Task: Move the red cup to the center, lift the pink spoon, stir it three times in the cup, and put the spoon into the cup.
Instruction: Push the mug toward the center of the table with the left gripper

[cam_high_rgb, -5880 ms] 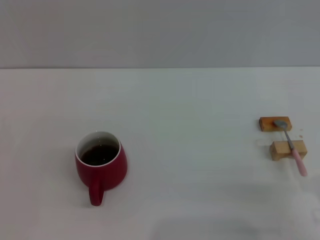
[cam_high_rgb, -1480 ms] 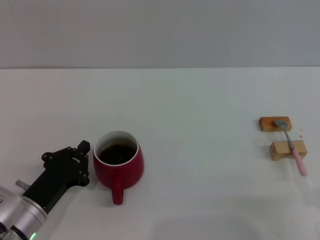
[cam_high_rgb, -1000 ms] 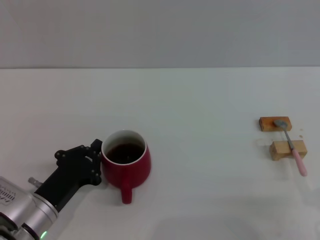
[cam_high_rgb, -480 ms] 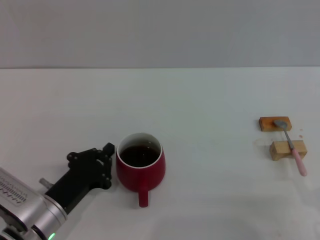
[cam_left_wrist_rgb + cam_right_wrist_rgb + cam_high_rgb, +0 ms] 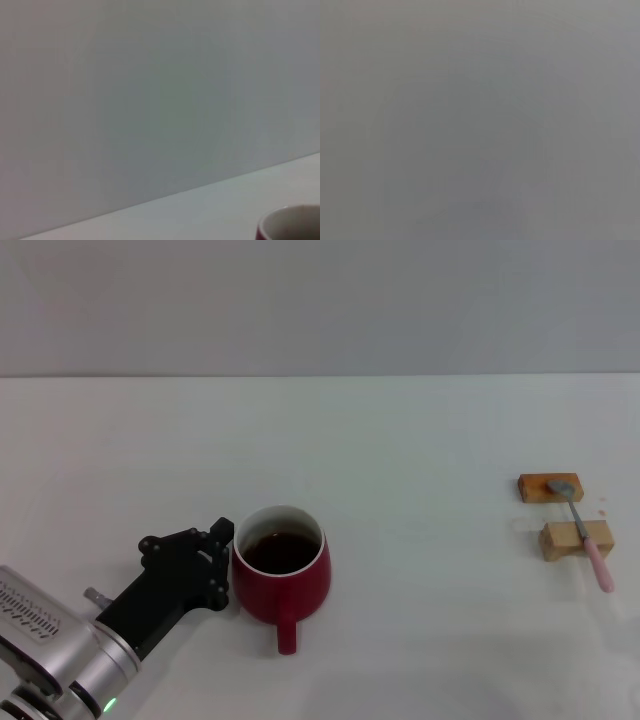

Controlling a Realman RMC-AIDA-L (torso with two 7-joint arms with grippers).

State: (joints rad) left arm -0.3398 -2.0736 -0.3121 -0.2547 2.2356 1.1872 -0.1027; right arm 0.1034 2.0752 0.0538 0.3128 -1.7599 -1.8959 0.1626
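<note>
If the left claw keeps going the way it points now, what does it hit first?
The red cup. The left claw sits at the cup's left side, apparently touching it, and points across the table toward the robot's right, so the mug's body comes first in line.

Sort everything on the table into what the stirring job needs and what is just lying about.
Needed: red cup, with the left tool against its side; pink spoon.
Lying about: two tan wooden blocks propping the spoon.
</note>
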